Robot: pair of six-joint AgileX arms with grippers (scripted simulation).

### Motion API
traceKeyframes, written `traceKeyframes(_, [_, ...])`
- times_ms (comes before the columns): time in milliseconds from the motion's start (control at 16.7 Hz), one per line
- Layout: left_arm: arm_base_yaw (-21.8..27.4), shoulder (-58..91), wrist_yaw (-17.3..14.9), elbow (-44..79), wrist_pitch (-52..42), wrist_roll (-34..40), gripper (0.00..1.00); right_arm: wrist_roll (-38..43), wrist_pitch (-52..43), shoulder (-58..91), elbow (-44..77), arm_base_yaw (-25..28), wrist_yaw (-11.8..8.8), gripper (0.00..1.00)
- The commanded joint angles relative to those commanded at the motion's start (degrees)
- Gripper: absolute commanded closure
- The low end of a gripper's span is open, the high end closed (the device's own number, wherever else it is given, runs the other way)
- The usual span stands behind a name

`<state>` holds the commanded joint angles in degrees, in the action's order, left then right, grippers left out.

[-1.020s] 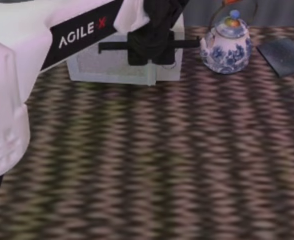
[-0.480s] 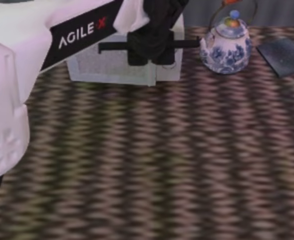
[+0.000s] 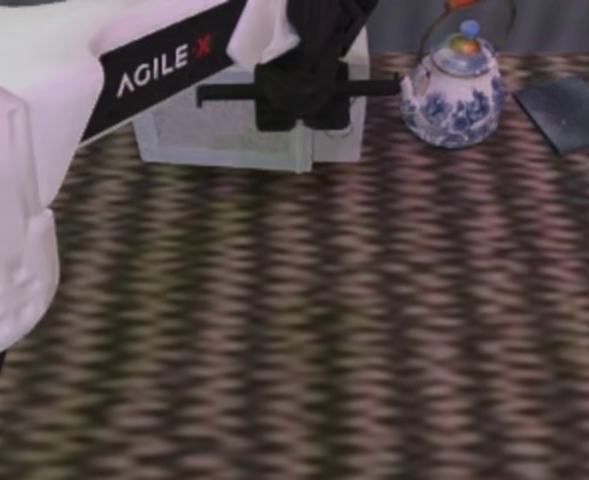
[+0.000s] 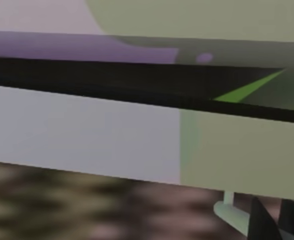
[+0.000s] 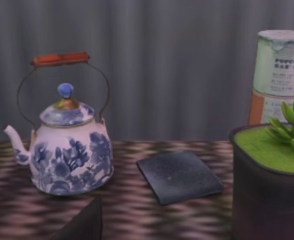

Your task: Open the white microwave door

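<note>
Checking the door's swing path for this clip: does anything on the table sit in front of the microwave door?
Nothing visible does. The door faces bare tabletop; the teapot stands off to the microwave's right, clear of it.

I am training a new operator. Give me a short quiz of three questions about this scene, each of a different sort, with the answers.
1. True or false: in the top view, the teapot stands to the left of the white microwave.
2. The claw above the white microwave belongs to: A) the left arm, B) the right arm, C) neither.
3. Fill the gap: the teapot's lid knob is ___ in colour.

Key: 1 false, it stands to the right; 2 A; 3 blue.
</note>
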<state>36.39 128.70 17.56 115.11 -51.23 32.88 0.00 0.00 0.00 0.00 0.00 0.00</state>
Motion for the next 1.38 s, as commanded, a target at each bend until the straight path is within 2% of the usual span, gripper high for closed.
traceKeyframes(540, [0.35, 0.20, -0.35, -0.20, 0.22, 0.12, 1.00, 0.00, 0.00, 0.00, 0.00, 0.00, 0.00, 0.00])
traceKeyframes(960, [-0.24, -4.75, -2.11, -8.49, 4.33, -4.63, 1.00, 0.00, 0.00, 0.00, 0.00, 0.00, 0.00, 0.00])
traceKeyframes(1380, [-0.27, -5.41, -2.29, -8.90, 4.93, -5.06, 1.00, 0.00, 0.00, 0.00, 0.00, 0.00, 0.00, 0.00])
